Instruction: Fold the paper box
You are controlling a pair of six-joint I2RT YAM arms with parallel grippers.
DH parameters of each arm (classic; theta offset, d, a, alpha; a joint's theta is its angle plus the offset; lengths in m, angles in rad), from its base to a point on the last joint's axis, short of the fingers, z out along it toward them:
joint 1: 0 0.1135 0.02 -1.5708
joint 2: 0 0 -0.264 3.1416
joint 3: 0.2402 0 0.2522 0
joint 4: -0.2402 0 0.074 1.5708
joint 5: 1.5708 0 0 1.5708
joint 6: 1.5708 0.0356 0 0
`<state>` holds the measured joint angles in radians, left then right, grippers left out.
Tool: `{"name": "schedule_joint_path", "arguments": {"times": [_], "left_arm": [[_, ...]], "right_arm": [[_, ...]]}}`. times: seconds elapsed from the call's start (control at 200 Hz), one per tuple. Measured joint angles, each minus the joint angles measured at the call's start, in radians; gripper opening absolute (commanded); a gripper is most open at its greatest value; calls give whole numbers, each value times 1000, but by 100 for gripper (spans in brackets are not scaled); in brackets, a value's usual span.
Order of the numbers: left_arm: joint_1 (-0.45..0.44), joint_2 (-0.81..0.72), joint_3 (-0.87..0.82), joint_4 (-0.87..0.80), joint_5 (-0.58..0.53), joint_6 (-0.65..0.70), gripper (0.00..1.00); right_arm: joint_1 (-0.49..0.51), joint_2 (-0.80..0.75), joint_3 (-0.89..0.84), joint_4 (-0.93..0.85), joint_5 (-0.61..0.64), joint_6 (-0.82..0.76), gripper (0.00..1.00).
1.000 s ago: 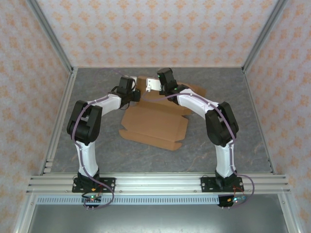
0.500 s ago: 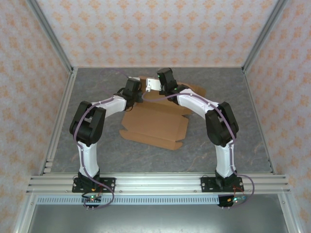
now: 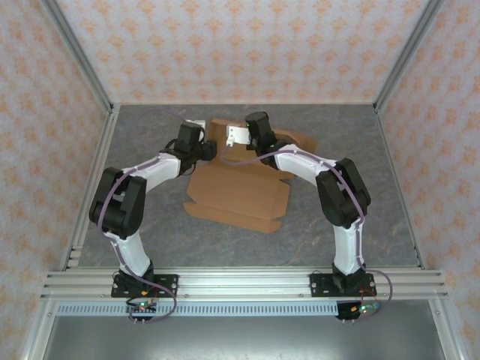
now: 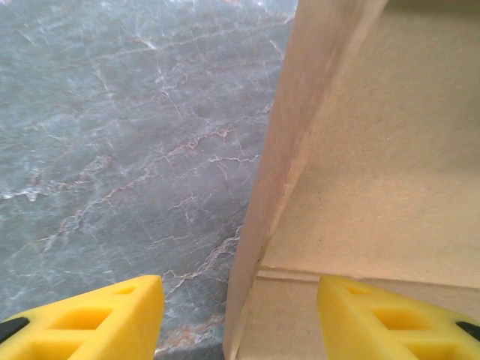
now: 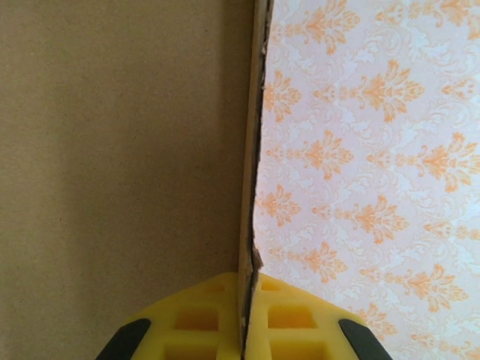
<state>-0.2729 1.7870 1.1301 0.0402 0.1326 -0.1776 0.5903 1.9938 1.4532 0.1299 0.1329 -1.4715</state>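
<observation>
Paper box (image 3: 238,193) edge pinched (right fingers (image 5: 202,321)).

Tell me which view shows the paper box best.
Top external: nearly the whole paper box is visible. Left wrist shows one raised wall inside the open left gripper; right wrist shows an edge pinched by the right gripper.

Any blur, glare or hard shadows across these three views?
Top external: even diffuse light, only faint shadows on the table, no glare, box sharp. Left wrist: table veins crisp, near box wall slightly soft, left claw cropped at the bottom. Right wrist: cardboard face soft and unevenly shaded, wallpaper sharper, right claw cropped.
</observation>
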Motion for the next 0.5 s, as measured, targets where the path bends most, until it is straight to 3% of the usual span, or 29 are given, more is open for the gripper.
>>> {"name": "schedule_joint_path", "arguments": {"times": [0.5], "left_arm": [[52, -277, -164, -65, 29, -21, 61]], "right_arm": [[47, -35, -197, 364, 6, -150, 4]]}}
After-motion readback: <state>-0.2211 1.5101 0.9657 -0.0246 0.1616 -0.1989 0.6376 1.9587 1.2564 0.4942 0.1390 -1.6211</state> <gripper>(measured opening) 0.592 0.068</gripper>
